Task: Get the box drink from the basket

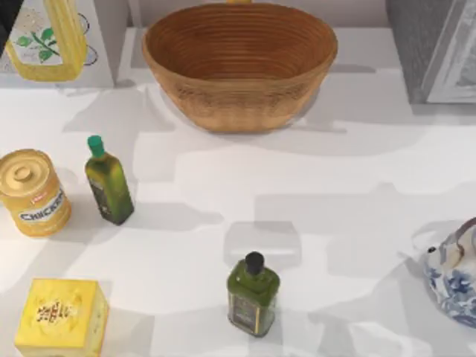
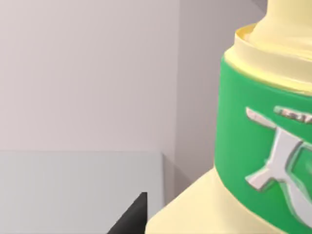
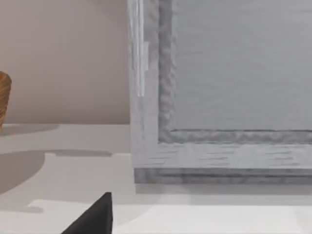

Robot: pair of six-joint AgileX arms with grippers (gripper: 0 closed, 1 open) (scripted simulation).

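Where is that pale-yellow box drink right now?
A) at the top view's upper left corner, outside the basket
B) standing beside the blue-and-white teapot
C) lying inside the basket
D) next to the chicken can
A: the box drink sits at the top view's upper left corner, apart from the basket, whose ribbed inside holds nothing.

Yellow can (image 1: 31,192) — label reads "CHICKEN".

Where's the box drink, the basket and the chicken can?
box drink (image 1: 46,37), top view, printed label.
basket (image 1: 238,104), top view, outer front wall.
chicken can (image 1: 22,177), top view, lid.
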